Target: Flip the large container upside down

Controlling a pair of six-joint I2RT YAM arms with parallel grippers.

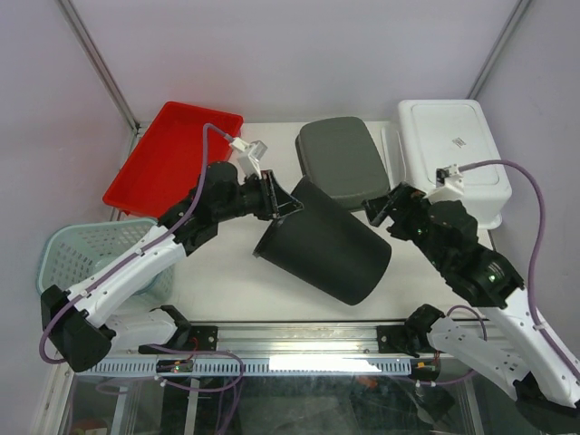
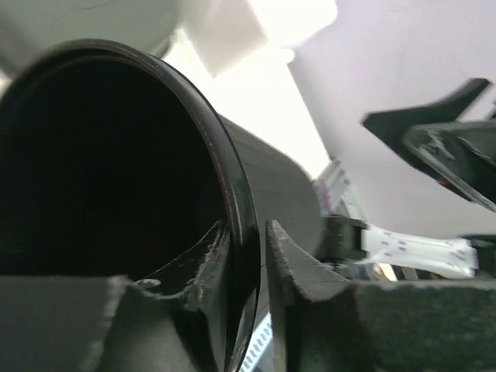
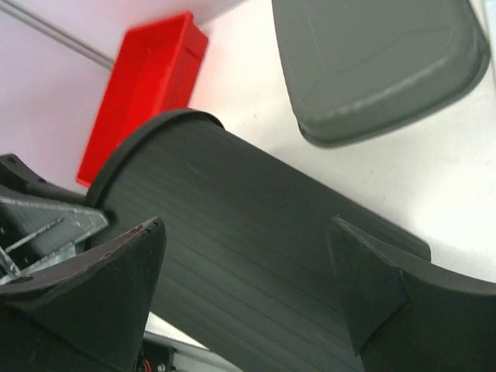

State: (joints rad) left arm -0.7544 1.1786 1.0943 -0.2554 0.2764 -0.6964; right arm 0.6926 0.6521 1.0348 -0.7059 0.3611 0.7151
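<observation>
The large black container [image 1: 322, 249] lies on its side in the middle of the table, mouth to the left and base to the lower right. My left gripper [image 1: 276, 201] is shut on its rim, one finger inside the mouth and one outside, as the left wrist view shows at the gripper [image 2: 246, 256] and the container's dark mouth [image 2: 108, 163]. My right gripper [image 1: 381, 210] is open just above the container's far right side. In the right wrist view its jaws [image 3: 246, 222] stand wide apart over the ribbed container wall [image 3: 232, 178], not touching it.
A grey lid [image 1: 340, 161] lies behind the container, also in the right wrist view [image 3: 380, 62]. A red tray [image 1: 172, 154] leans at the back left, a white bin [image 1: 450, 154] stands at the back right, and a teal basket [image 1: 91, 254] sits at the left edge.
</observation>
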